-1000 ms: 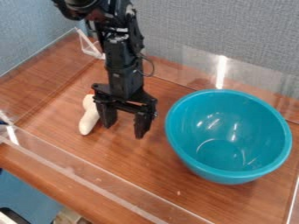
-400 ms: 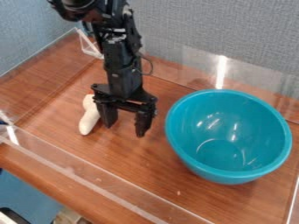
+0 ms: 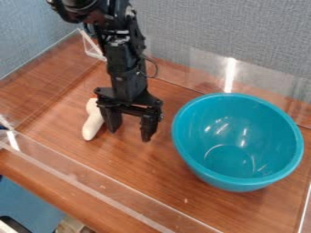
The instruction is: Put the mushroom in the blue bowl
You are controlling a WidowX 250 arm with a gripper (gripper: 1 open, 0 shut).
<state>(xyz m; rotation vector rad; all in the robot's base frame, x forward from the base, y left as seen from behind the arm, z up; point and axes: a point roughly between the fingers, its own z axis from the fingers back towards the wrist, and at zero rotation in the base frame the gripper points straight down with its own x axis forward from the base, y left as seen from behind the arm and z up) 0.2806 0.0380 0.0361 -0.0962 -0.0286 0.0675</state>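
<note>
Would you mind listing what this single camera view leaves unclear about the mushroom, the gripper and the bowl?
- Mushroom: the gripper covers its right side; the cap cannot be made out, nor whether a finger touches it.
- Blue bowl: its near wall hides the base and the wooden table beneath.
- Arm: its upper part is cut off by the top edge.

The black arm is held straight up and down. The pincer (image 3: 130, 127) is pointed down, low over the desk (image 3: 73, 86). Its two dark fingers (image 3: 148, 128) are spread wide apart.
</note>
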